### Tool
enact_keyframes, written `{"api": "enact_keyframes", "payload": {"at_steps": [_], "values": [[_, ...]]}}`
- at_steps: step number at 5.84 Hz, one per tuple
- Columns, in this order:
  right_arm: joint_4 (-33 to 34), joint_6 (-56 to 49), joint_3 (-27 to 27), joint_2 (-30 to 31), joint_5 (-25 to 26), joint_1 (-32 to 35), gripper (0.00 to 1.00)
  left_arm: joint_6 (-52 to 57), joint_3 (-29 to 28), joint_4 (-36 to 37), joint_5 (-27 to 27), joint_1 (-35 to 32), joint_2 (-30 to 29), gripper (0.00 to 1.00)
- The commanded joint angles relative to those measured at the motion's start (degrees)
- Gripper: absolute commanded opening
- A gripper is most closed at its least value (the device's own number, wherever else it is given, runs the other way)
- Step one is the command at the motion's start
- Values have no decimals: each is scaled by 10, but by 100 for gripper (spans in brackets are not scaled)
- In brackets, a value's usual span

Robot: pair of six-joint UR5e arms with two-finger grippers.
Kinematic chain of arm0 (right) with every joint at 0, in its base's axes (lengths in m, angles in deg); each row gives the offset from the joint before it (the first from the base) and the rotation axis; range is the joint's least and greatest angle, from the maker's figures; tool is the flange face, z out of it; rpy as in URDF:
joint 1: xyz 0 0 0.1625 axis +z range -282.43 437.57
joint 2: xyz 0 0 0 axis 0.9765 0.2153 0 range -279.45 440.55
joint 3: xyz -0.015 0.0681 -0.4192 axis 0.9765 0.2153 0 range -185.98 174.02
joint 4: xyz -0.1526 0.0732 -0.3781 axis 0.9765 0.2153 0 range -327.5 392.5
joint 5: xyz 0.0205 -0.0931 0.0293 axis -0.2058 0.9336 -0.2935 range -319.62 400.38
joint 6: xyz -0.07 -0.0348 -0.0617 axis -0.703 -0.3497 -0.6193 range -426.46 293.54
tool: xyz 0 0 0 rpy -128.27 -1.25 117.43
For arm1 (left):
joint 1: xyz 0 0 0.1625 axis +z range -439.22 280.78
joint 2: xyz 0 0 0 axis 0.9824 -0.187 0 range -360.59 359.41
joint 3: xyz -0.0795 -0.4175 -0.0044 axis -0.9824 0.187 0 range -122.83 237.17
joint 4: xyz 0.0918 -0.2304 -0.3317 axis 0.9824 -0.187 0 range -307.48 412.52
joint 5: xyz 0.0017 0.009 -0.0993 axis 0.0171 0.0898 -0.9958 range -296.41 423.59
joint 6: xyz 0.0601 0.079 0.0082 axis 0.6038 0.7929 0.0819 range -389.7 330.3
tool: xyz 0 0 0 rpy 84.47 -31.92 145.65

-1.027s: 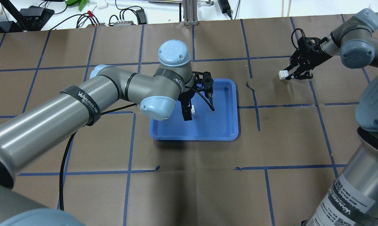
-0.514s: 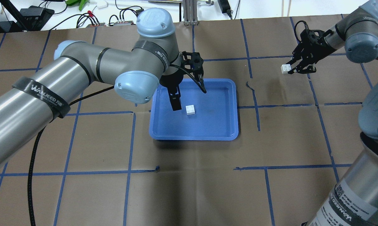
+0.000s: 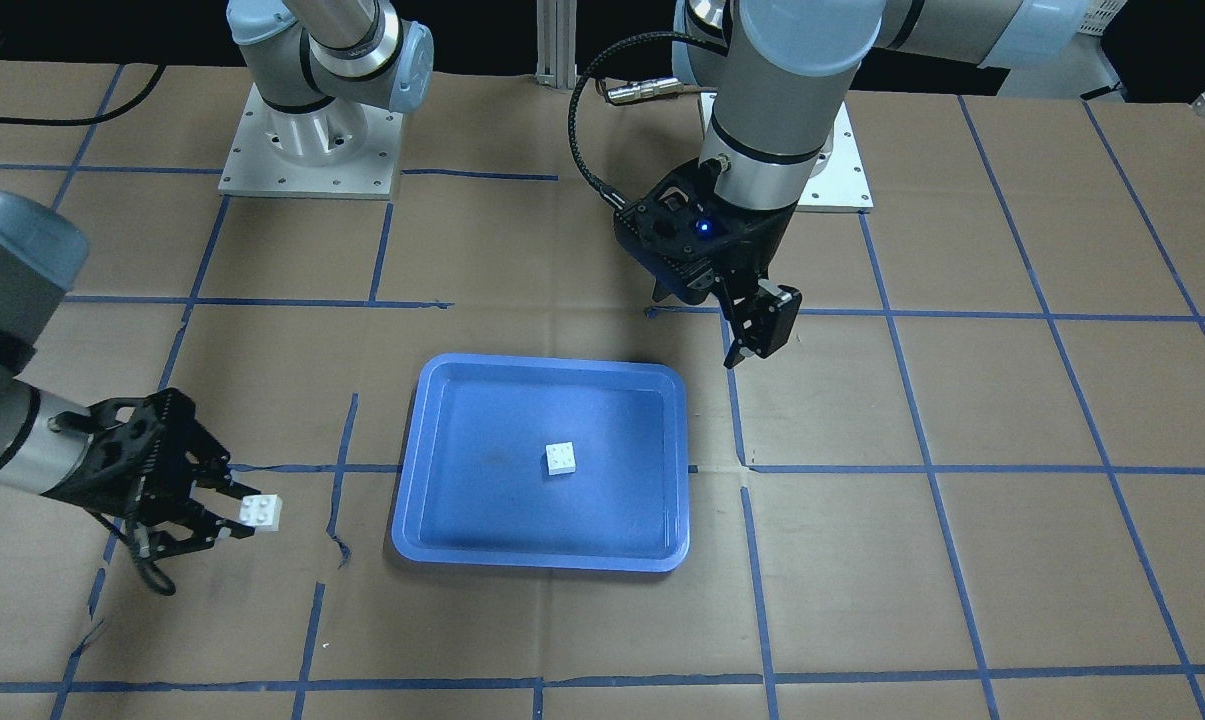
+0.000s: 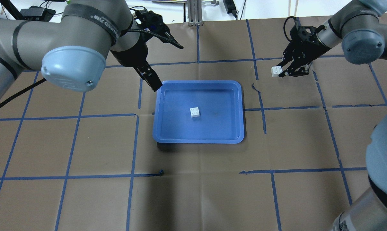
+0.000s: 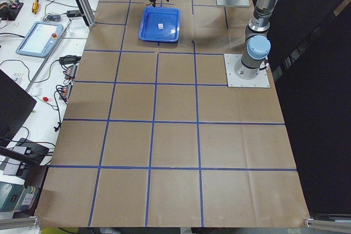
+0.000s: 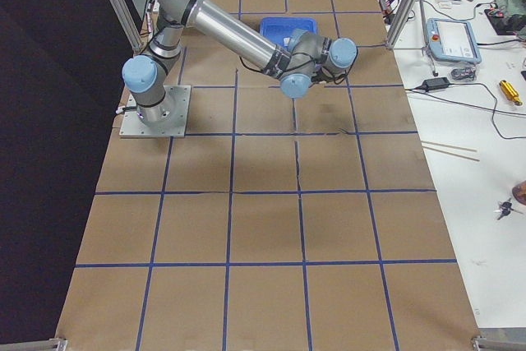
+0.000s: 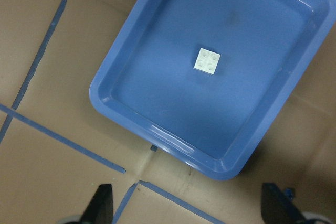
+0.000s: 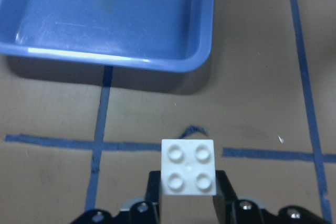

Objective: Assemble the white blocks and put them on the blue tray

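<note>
One white block (image 4: 195, 112) lies studs up near the middle of the blue tray (image 4: 199, 139); it also shows in the front view (image 3: 561, 458) and the left wrist view (image 7: 207, 61). My left gripper (image 4: 154, 86) is open and empty, raised off the tray's far left corner in the overhead view; it also shows in the front view (image 3: 757, 340). My right gripper (image 4: 280, 73) is shut on the second white block (image 4: 276, 71), held above the table right of the tray. The right wrist view shows this block (image 8: 189, 167) studs up between the fingers.
The table is covered in brown paper with a blue tape grid (image 4: 260, 106). Cables and electronics (image 4: 126, 19) lie beyond the far edge. The arm bases (image 3: 307, 150) stand at the robot's side of the table.
My left gripper has let go of the block in the tray and pulled up and away to the far left. My right gripper has shifted slightly left and farther with its block.
</note>
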Motion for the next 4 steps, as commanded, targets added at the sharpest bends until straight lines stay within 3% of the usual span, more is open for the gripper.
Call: {"api": "enact_keyframes", "payload": {"at_steps": [1,2,4], "values": [[105,111,-78,27,1,77,24,-166,-17,-31,36,9,19,99],[184,173,-107,25,1,117,24,-240,-19,-60,33,26,29,99],[259,248,-131,18,4,188,24,-319,-23,-68,31,29,31,99]]}}
